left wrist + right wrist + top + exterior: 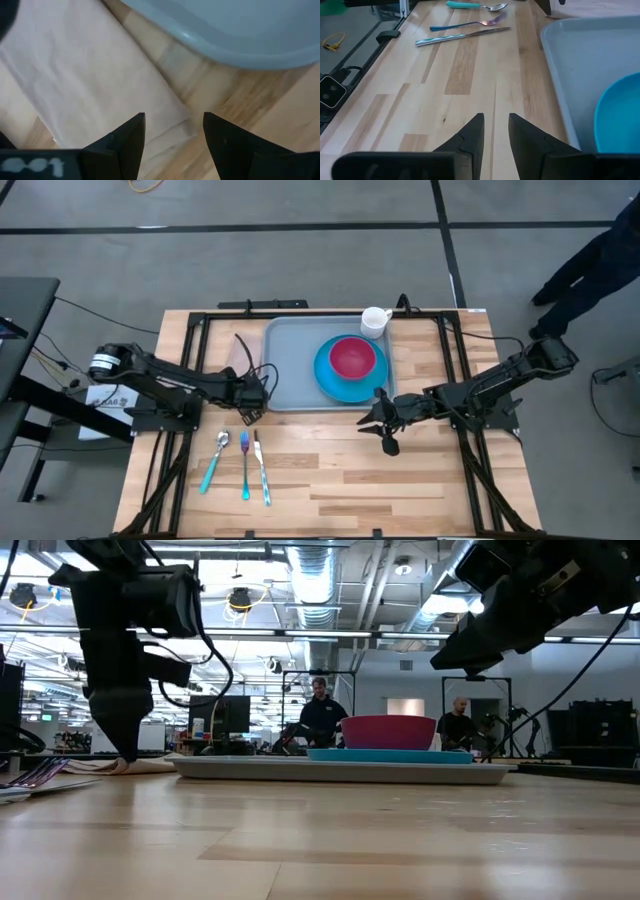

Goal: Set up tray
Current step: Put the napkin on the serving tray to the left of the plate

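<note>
The grey-blue tray point(295, 370) lies flat at the table's far middle. It carries a round blue plate point(340, 380) with a pink bowl point(352, 357) on it, and a white cup point(375, 321) stands at its far right corner. A white napkin point(85, 75) lies flat on the wood just left of the tray point(240, 35). My left gripper point(174, 131) is open, pointing down over the napkin's near corner point(182, 120). My right gripper point(495, 127) is narrowly open over bare wood, beside the tray's near right corner point(580, 75), holding nothing. My left gripper stands open from above, with one finger point(131, 137) over the napkin and the other point(220, 137) over bare wood. I cannot tell whether the fingertips touch the napkin.
A teal-handled spoon point(215, 460), a blue-handled fork point(245, 465) and a knife point(262, 470) lie side by side on the near left of the table. Bare wood spreads along the near edge and right. A person point(590, 260) stands beyond the far right corner.
</note>
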